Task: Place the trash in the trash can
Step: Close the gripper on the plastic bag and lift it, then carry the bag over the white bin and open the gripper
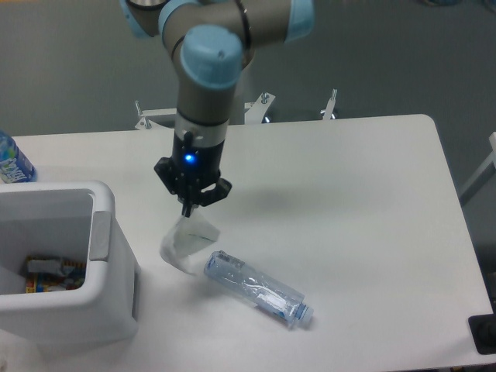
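The gripper hangs above the white table, its two fingers pinched on the top edge of the white scrap, which dangles below them as a thin, translucent sheet. Whether the scrap's lower end touches the tabletop cannot be told. A blue light glows on the wrist just above the fingers.

Just right of and below the scrap lies the crushed clear bottle, stretched diagonally on the table with its pale blue cap toward the lower right. Its near end appears just beside the scrap's lower corner, but the two do not touch.

The trash can stands at the left edge of the table, its grey panel facing the gripper. Some coloured items lie at the bottom inside it. The can's right wall and thick rim stand between the hanging scrap and the opening.

A blue-labelled water bottle shows at the far left edge, behind the can and well apart from the gripper.
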